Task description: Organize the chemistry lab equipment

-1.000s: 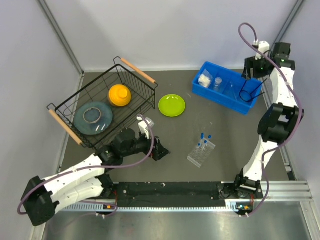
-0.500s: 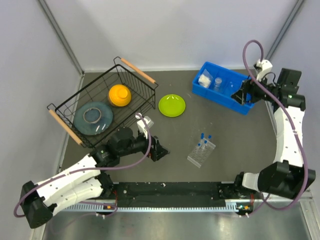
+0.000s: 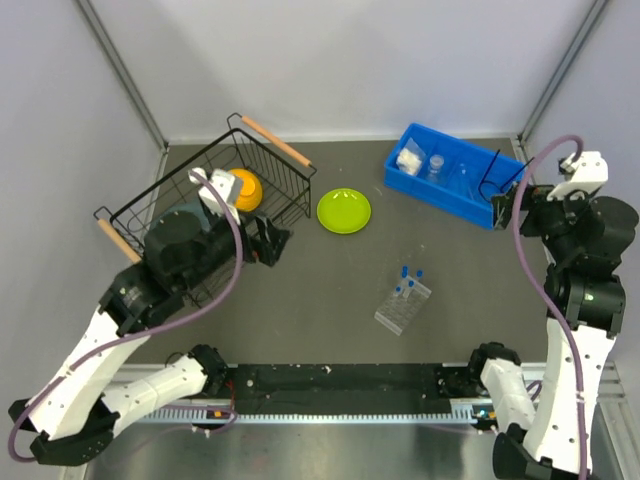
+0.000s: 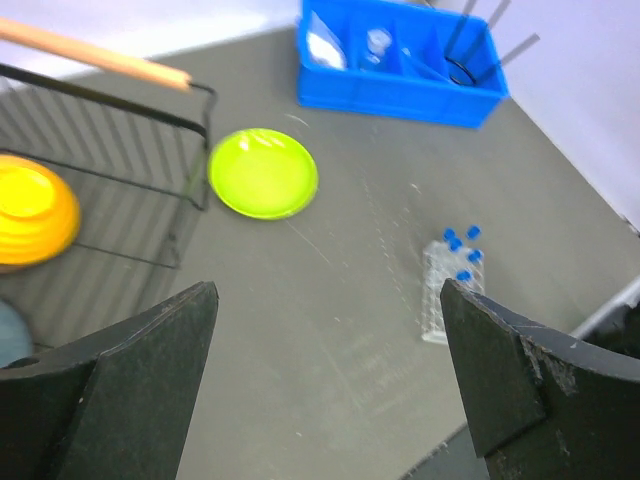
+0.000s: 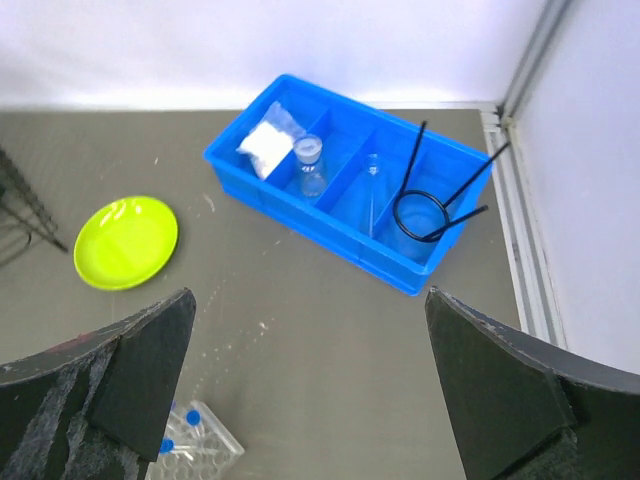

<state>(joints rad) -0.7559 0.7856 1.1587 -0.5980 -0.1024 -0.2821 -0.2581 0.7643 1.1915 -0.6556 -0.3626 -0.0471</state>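
Note:
A clear grid rack (image 3: 402, 303) holding a few blue-capped tubes stands on the grey table; it also shows in the left wrist view (image 4: 452, 285) and the right wrist view (image 5: 195, 440). A blue bin (image 3: 440, 195) at the back right holds a white-filled packet (image 5: 266, 140), a tiny clear cup (image 5: 310, 160) and a thin black loop (image 5: 425, 212). My left gripper (image 3: 270, 240) is open and empty, raised beside the wire basket, with its jaws wide (image 4: 328, 295). My right gripper (image 3: 506, 207) is open and empty, high at the bin's right end (image 5: 308, 295).
A black wire basket (image 3: 272, 141) with wooden handles at the back left holds an orange dome (image 3: 243, 188). A lime-green plate (image 3: 344, 211) lies between basket and bin. Walls and frame posts enclose the table's back and sides.
My left arm has risen and drawn back from the table's middle toward the basket. My right arm has swung away from over the bin to the right and risen.

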